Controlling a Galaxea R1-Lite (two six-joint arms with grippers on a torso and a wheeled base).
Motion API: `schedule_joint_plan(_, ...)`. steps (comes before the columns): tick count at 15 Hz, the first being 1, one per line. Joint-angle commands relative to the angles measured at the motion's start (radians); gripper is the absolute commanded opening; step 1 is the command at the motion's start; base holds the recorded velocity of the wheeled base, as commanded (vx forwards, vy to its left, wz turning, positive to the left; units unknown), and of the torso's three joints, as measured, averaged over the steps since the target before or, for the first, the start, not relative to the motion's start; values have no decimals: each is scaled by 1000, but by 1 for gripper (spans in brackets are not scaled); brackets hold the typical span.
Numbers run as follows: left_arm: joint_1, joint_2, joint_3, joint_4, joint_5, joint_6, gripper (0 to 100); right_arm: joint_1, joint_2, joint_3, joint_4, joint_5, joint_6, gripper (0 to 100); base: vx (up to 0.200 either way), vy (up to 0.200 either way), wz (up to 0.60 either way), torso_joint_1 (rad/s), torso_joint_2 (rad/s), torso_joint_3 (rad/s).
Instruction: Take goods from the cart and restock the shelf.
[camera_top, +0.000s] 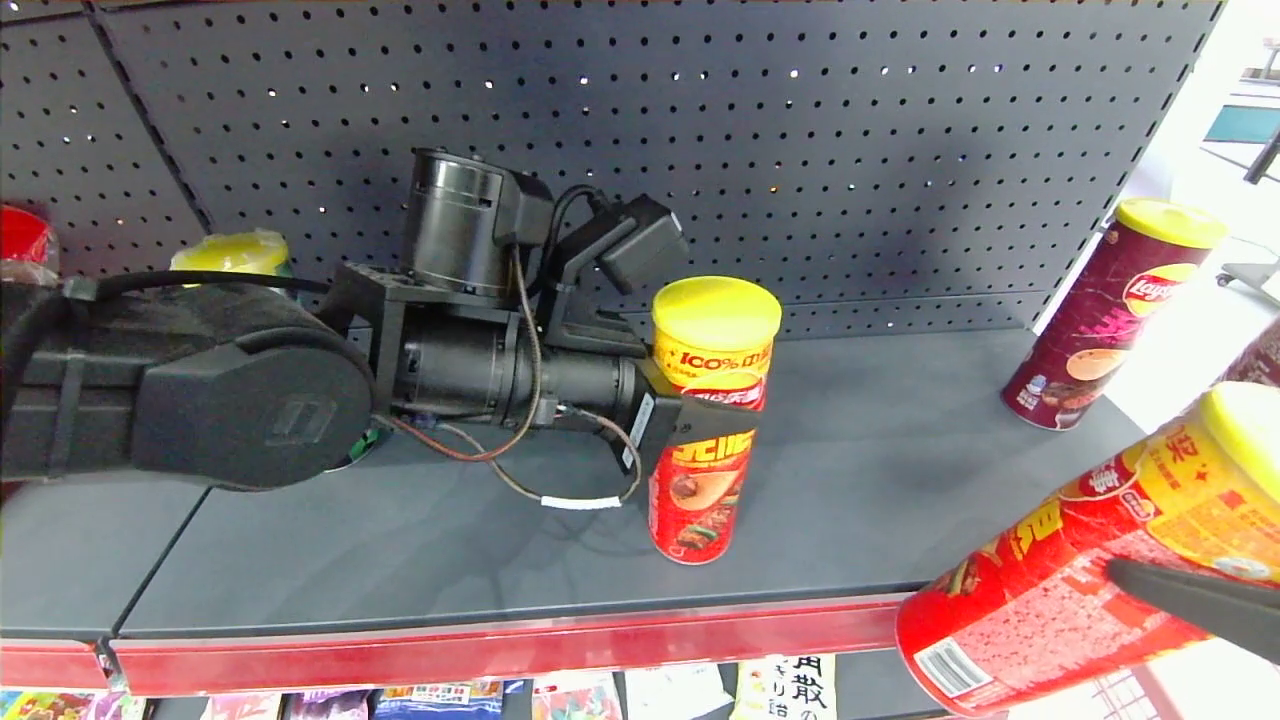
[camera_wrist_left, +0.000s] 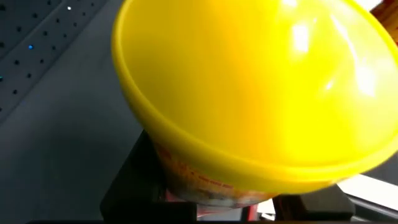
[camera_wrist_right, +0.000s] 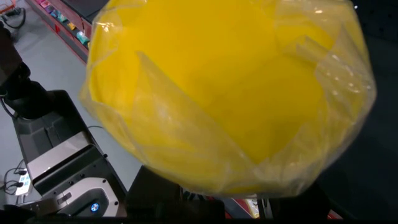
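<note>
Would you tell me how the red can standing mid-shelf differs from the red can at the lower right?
The mid-shelf can stands upright on the shelf; the lower-right can is tilted, held in front of the shelf's edge. The mid-shelf can's lid looks bare; the lower-right can's lid wears crinkled clear film. Both are red tubes with yellow lids.
</note>
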Motion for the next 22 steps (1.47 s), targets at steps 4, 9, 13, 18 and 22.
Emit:
schedule_joint_plan(4,-17,-30,31,-3,6,-1,0,1,3,0,-1,1,0,0,0,0,0,0,0,0)
schedule_joint_plan(9,-29,-51,81,-3,2,-2,0,0,3,-1,-1,1,0,0,0,0,0,0,0,0)
schedule_joint_plan(13,-29,-58,87,-3,0,-10,0,1,5,-1,-1,1,0,0,0,0,0,0,0,0)
schedule_joint_plan(18,-32,-59,95,-3,-1,-18,0,1,5,-3,-1,1,0,0,0,0,0,0,0,0)
schedule_joint_plan(22,-41,-59,97,-3,-20,-18,0,1,6,-3,-1,1,0,0,0,0,0,0,0,0)
